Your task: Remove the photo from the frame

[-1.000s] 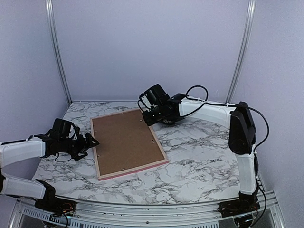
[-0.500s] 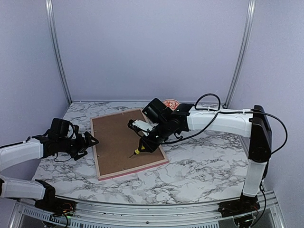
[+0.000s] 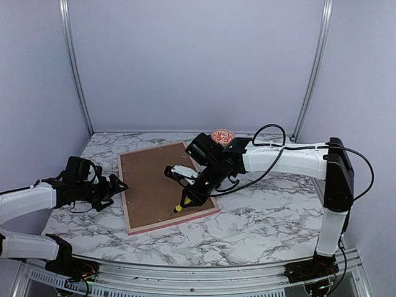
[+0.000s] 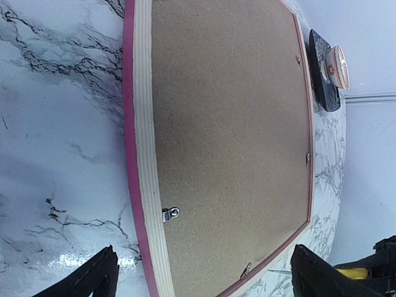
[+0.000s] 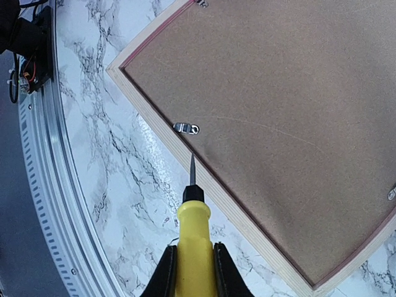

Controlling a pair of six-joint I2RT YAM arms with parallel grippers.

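The frame (image 3: pixel 176 221) lies face down on the marble table (image 3: pixel 260 210), left of centre, its pink border and pale wooden rim (image 5: pixel 247 221) around a brown backing board (image 3: pixel 158 182) that faces up. The photo is hidden under the board. Small metal clips sit along the inner edge of the rim, one of them (image 5: pixel 185 128) at the near side. The right gripper (image 3: pixel 190 193) reaches across the frame's near right part, clamped tight on a yellow-handled screwdriver (image 5: pixel 195 241), its fingers (image 5: pixel 166 275) on either side of the handle. The blade points at the near rim, its tip over the wood just beside that clip; whether it touches cannot be told. The left gripper (image 3: pixel 114 185) hangs just beside the frame's left edge, jaws spread wide and holding nothing, its fingers (image 4: pixel 93 278) aimed at the frame. A small red-and-white round object (image 3: pixel 221 136) stands beyond the frame's far right corner.
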